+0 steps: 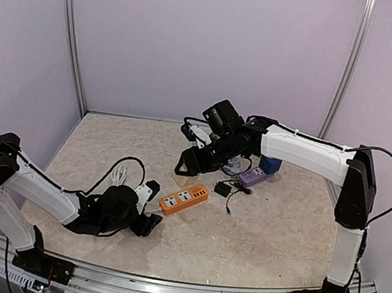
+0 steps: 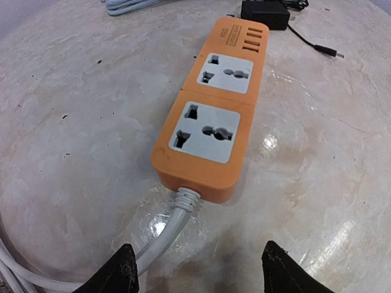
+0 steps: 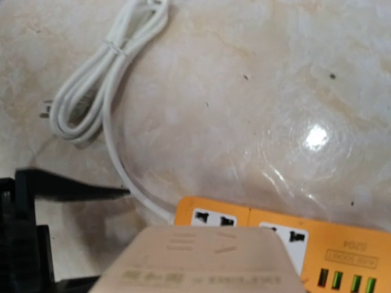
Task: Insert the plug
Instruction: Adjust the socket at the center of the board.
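Note:
The orange power strip (image 1: 184, 199) lies flat mid-table, and the left wrist view shows the two white sockets on the strip (image 2: 211, 113). Its white cable (image 2: 165, 235) leaves the near end and runs past my left fingertip. My left gripper (image 2: 198, 271) is open just behind that end, low over the table, with only the cable near it. In the top view the left gripper (image 1: 152, 219) sits at the strip's left end. The right gripper (image 1: 185, 163) hovers above and behind the strip. It is shut on the plug (image 3: 201, 262), a pale blocky body that hides its fingers.
The strip's white cord lies coiled (image 1: 120, 176) to the left. A black adapter with a thin lead (image 1: 223, 189), a purple power strip (image 1: 253, 176) and a blue box (image 1: 271, 165) lie right of the orange strip. Walls close the table's back and sides.

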Controlling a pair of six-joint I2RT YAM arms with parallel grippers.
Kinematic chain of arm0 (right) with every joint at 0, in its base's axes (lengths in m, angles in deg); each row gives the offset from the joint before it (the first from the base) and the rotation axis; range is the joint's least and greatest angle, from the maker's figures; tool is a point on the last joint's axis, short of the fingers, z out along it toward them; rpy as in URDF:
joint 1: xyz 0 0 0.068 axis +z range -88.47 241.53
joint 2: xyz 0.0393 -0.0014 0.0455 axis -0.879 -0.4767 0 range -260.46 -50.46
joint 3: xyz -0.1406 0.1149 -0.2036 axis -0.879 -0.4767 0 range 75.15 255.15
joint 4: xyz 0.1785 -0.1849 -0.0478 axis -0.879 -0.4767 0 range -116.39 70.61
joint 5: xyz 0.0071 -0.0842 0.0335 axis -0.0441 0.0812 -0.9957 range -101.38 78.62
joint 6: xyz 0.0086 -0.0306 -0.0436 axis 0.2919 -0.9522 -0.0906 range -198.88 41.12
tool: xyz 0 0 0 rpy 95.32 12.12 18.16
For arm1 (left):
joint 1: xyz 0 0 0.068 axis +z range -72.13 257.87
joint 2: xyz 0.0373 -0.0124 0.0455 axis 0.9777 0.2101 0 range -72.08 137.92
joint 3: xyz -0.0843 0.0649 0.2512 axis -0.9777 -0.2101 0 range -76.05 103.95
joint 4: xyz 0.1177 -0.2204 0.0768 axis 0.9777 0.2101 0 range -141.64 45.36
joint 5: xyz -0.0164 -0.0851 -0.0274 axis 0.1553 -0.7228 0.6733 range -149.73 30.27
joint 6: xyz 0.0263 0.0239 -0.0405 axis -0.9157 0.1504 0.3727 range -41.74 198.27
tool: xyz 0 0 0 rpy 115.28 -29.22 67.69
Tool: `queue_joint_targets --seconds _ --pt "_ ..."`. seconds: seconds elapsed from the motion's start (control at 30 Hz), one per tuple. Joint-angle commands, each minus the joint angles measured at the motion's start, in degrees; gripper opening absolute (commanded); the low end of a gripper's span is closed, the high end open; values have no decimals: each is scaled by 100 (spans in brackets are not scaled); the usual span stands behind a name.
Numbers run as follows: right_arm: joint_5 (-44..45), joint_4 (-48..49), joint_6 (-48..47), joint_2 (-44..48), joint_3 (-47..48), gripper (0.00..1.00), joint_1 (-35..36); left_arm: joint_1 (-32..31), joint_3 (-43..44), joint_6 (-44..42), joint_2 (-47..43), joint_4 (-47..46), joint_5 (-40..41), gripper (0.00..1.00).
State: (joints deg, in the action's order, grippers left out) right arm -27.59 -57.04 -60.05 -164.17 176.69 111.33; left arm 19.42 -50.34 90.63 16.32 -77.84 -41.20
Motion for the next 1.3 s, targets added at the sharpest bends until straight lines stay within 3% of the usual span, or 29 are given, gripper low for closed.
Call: queue_joint_targets --seconds 0.0,0.27,0.4,0.57,0.73,0.87,1.03,1.2,1.27 --pt "139 -72 165 -91 100 0 104 -166 110 -82 455 -281 108 60" --pt "117 -102 147 33 -135 0 212 -199 179 -15 970 -632 72 41" --pt "185 -108 113 44 -274 0 223 -215 220 -97 1090 -886 -88 27" --pt "236 -120 77 58 -372 0 226 -310 263 -195 1217 -1147 -282 20" --pt "247 -95 59 147 -495 0 216 -348 246 -166 1187 -1215 -251 19" --pt "298 -8 85 372 -738 0 135 -343 90 -48 924 -1241 -127 23" --pt "446 -39 54 719 -1046 0 -23 -342 149 -191 331 -766 73 51" --pt "726 37 167 1504 -1626 0 -223 -183 922 -537 -253 640 94 70" --pt "861 80 258 1889 -1860 0 -316 22 1397 -738 -278 1209 -257 72"
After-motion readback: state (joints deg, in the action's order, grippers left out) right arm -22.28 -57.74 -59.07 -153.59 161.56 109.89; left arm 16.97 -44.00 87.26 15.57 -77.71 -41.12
